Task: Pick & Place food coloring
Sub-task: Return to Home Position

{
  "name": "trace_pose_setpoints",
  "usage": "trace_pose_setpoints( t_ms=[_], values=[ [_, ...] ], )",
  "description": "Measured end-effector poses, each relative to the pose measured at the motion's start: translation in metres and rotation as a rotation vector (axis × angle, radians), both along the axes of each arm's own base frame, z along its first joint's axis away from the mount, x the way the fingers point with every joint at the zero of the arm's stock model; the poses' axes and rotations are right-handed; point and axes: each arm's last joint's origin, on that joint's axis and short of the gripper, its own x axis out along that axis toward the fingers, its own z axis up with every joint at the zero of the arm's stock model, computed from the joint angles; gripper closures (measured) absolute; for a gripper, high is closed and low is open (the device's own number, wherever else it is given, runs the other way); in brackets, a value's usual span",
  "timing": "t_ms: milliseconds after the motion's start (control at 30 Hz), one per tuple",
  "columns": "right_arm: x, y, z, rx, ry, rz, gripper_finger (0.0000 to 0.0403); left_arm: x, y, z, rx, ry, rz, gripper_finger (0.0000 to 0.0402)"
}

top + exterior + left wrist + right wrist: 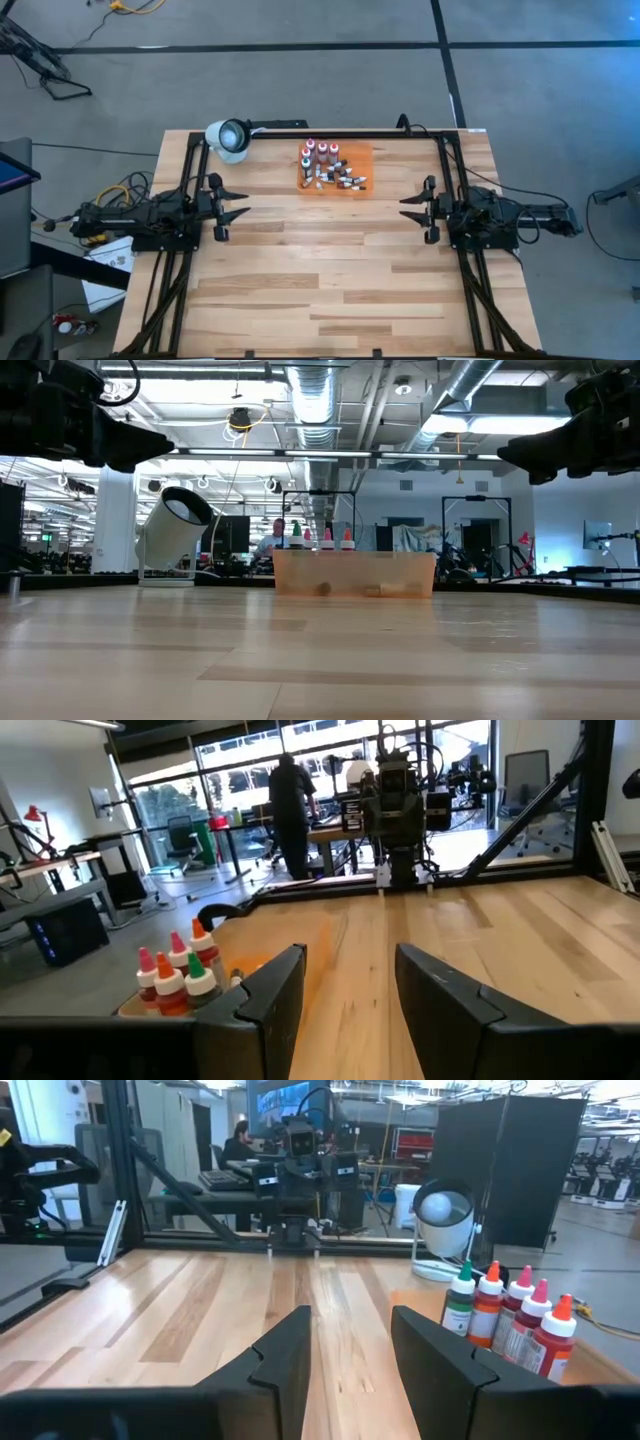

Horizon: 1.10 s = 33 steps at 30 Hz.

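The table (330, 270) is pale planked wood, smooth and faintly shiny. The orange bin (355, 572) looks like translucent matt plastic, the food coloring bottles (487, 1318) like glossy plastic.

In the low view, the orange bin (355, 572) hides the bottles (327, 540) below their caps.

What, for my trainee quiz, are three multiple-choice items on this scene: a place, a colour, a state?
1. Where are the bottles? A in the bin; B in the left gripper; C in the right gripper.
2. Bin's colour? A blue; B orange; C black.
3. Both grippers are: A shut on bottles; B open, empty; C shut, empty.
1 A, they crowd inside its walls; 2 B, orange in the high view; 3 B, wrist views show spread fingers, nothing between.
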Motion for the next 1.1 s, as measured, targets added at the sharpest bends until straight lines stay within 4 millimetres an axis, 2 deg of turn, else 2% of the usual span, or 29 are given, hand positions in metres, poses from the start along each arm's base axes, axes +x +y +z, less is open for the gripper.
trace_pose_setpoints(
  t_ms=[667, 800, 1100],
  values=[
    [0.0001, -0.0001, -0.0004, 0.001, 0.001, -0.001, 0.0266, 0.0007, 0.0001, -0.0009, 0.017, 0.015, 0.002, 0.0249],
    [-0.0001, -0.0029, 0.0005, 0.001, -0.008, -0.064, 0.0268, 0.0007, 0.0001, -0.0009, 0.010, 0.013, 0.002, 0.0248],
    [-0.0001, -0.0035, 0.0003, 0.001, -0.007, -0.069, 0.0265, 0.0007, 0.0001, -0.0009, 0.014, 0.014, 0.003, 0.0248]
  ],
)
